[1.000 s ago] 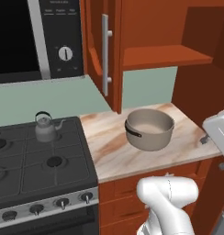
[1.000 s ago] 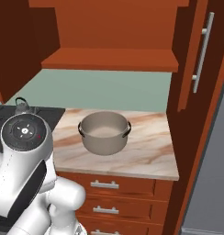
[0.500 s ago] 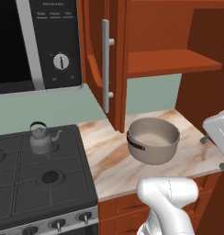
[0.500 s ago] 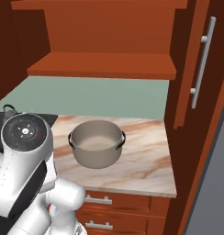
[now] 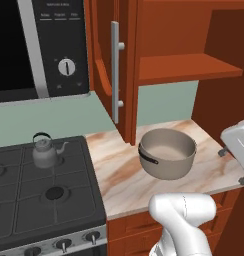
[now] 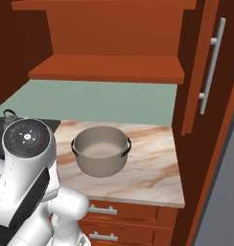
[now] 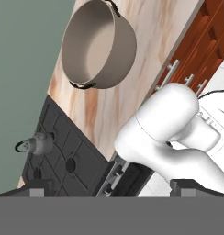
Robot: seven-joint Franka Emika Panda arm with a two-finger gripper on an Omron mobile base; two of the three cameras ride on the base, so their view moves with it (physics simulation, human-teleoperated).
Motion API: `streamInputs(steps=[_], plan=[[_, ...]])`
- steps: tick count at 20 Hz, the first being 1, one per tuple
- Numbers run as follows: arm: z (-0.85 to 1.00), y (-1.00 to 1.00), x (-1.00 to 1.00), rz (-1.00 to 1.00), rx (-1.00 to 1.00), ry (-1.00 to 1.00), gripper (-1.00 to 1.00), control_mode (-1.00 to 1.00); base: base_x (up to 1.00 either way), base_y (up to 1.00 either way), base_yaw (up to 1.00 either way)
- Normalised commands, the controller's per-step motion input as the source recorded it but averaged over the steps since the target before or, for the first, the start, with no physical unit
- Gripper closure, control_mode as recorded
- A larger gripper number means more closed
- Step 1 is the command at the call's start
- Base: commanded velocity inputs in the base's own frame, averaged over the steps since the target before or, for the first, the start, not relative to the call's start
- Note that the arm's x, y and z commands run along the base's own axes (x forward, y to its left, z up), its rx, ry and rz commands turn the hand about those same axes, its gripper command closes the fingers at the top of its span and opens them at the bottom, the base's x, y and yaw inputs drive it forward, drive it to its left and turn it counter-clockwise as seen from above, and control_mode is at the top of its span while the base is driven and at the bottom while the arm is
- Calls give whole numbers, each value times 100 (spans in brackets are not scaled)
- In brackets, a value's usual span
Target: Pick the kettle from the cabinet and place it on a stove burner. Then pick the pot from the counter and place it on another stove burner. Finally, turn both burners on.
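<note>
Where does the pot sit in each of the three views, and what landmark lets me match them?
Left base view: the pot stands right of centre on the marble counter, below the open cabinet.
Right base view: the pot is left of centre on the counter.
Hand view: the pot is at the top, seen from above, rolled.
Shared landmark: the kettle on the black cooktop, at the left edge in the right base view and at lower left in the hand view.

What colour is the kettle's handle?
Black: a thin dark arch over the grey kettle on the stove, clearest in the left base view.
</note>
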Motion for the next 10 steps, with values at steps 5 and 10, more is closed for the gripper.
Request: streamInputs(steps=[5,10], plan=[[-3,-7,20,0,0,0,-100,-100,0,0,0],[-5,-12,30,0,0,0,-100,-100,0,0,0]])
